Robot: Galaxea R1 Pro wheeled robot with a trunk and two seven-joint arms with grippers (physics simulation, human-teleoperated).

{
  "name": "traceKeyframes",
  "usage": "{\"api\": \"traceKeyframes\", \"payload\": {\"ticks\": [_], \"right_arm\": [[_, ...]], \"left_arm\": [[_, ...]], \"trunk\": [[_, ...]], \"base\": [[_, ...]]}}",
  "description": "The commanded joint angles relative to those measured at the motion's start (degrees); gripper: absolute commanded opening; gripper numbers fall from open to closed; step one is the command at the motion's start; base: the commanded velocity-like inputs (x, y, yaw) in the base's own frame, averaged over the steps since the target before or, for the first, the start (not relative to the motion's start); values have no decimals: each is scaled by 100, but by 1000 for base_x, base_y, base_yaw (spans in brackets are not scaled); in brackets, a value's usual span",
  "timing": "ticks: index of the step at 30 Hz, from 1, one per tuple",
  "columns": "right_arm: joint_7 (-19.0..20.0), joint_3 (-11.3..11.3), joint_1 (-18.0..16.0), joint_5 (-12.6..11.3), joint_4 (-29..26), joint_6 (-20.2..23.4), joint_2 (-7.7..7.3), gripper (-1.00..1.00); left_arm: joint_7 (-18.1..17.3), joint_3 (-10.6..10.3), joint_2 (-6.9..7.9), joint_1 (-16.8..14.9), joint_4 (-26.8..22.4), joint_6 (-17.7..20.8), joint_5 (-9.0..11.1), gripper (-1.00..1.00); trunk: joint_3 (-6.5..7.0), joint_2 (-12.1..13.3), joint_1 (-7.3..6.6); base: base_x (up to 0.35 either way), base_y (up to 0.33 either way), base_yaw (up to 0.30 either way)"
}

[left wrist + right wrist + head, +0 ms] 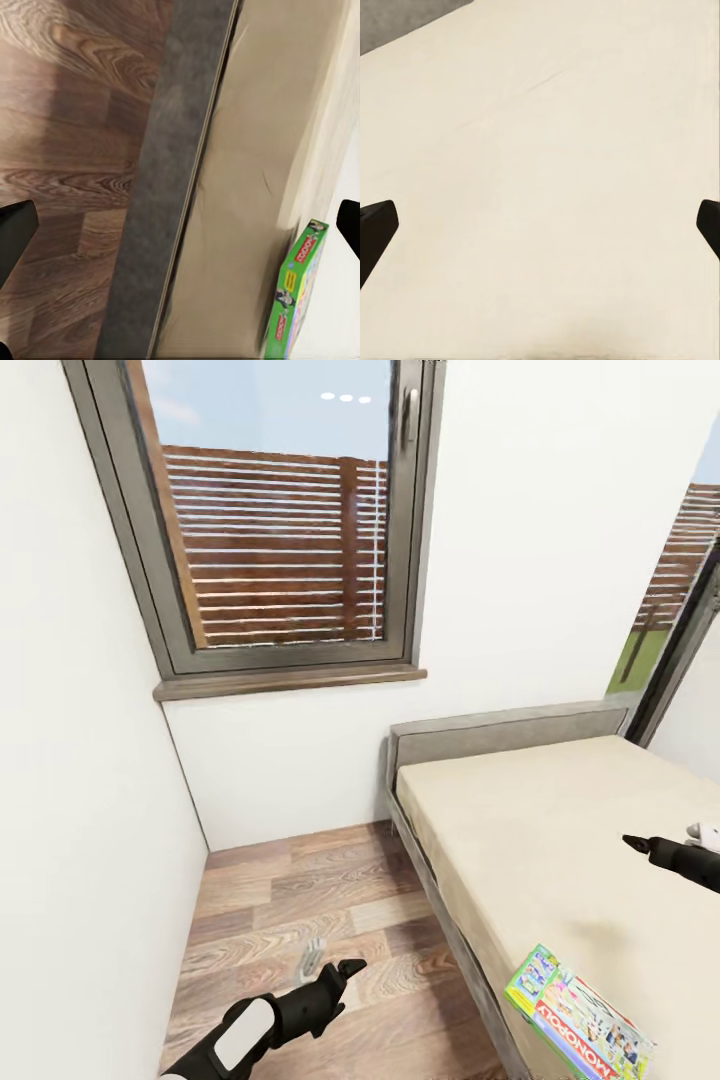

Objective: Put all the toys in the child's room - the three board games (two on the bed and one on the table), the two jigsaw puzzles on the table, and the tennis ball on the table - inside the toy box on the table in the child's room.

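One board game, a white-green Monopoly box (578,1018), lies flat on the beige mattress (560,830) close to the bed's near side edge. Its green side (296,300) faces the left wrist camera. My left gripper (345,972) hangs open and empty over the wood floor, left of the bed and apart from the box. In the left wrist view the left gripper (180,225) has its black fingertips (15,232) spread wide. My right gripper (635,845) hovers over the mattress beyond the box. The right wrist view shows the right gripper (540,225) open above bare mattress.
The bed has a grey frame and headboard (500,732) against the white wall to the right of a grey-framed window (280,520). A strip of wood-plank floor (300,900) runs between the bed and the left wall (80,760). A second window (680,590) stands at the right.
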Motion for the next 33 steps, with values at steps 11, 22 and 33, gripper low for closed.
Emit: {"api": "traceKeyframes", "payload": {"ticks": [11,22,33], "right_arm": [[-7,-37,12,-56,-49,79,-6,100],[-6,-48,16,-59,-59,87,-7,100],[-1,-49,16,-64,-68,90,-5,100]], "left_arm": [[-82,-20,12,-12,58,7,26,100],[-92,-16,34,-14,80,6,23,100],[-92,-19,33,-15,112,6,22,100]], "trunk": [[12,-2,-1],[16,-2,-1],[17,-2,-1]], "base": [[0,0,-207],[0,0,-49],[0,0,-8]]}}
